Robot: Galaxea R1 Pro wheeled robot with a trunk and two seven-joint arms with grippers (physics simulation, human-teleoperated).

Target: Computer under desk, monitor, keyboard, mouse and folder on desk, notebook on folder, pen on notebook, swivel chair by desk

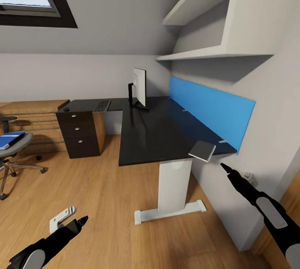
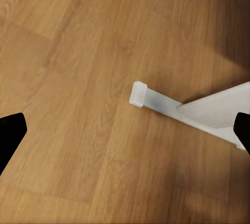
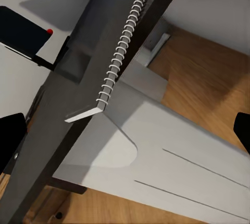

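Both arms hang free beside the black tabletop, nothing in either grip.

The left gripper (image 2: pixel 125 133) hovers low over the plank floor (image 1: pixel 96 194), jaws spread wide apart and empty; in its wrist view they frame the foot of the desk's white leg (image 2: pixel 156 101). The right gripper (image 3: pixel 125 133) also has its jaws wide apart and touches nothing, held just near and right of the notebook (image 1: pixel 202 151), which lies on the near right corner of the tabletop (image 1: pixel 158 135), overhanging the edge. The monitor (image 1: pixel 139 86) stands farther back on the tabletop, and the keyboard (image 1: pixel 101 105) lies to its left on the far wing. The blue folder (image 1: pixel 10 139) rests on the seat of the swivel chair (image 1: pixel 14 152), at the left, well apart from the desk.
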